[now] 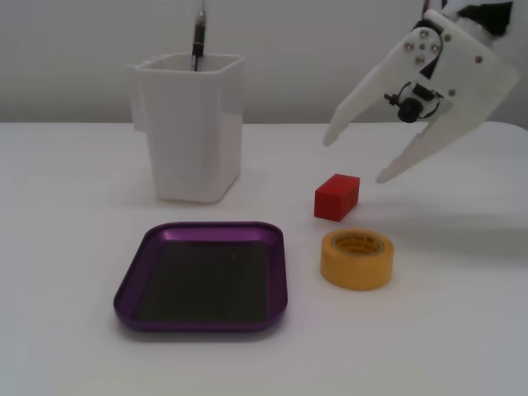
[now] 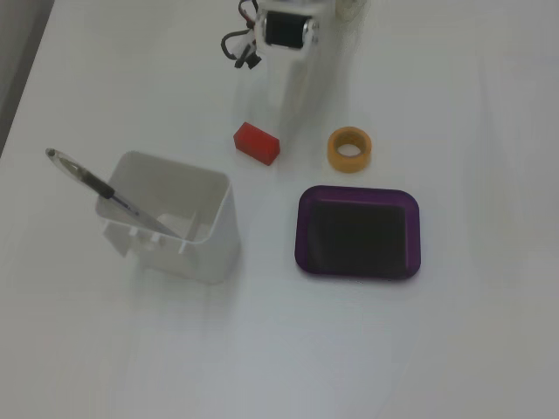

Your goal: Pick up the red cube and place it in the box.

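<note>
The red cube [image 1: 337,196] lies on the white table to the right of centre; in the other fixed view it [image 2: 256,142] lies just below the arm. My gripper [image 1: 356,158] is open wide and empty. It hangs tilted above and just right of the cube, without touching it. The box, a shallow purple tray [image 1: 202,323], sits empty at the front left of the cube; in the other fixed view it [image 2: 358,193] is at lower right. The arm's wrist motor [image 2: 286,29] shows at the top edge; the white fingers below it blend into the table.
A yellow tape roll [image 1: 356,274] lies right in front of the cube, beside the tray; it also shows in the other fixed view [image 2: 335,149]. A tall white square cup [image 1: 194,140] with a pen [image 1: 198,37] stands behind the tray.
</note>
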`<state>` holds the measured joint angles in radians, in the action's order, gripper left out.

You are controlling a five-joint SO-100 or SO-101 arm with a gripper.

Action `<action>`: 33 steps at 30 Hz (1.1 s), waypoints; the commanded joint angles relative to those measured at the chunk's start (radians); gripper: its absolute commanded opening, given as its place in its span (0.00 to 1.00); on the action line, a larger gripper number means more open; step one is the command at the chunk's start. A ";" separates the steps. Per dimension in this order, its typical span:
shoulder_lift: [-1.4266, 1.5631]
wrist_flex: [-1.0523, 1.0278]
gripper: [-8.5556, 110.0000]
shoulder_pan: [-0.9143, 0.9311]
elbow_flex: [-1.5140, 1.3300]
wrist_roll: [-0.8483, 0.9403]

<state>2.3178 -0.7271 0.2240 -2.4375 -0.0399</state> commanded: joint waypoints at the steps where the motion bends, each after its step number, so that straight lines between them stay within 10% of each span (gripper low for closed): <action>1: -0.212 0.011 0.26 0.054 0.172 0.002; 18: -0.595 0.021 0.28 0.163 0.287 0.028; 25: -0.627 0.015 0.06 0.091 0.290 0.140; 33: -0.535 -0.067 0.07 0.080 0.316 0.130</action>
<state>1.7135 -0.7378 0.3068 -2.1430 0.0844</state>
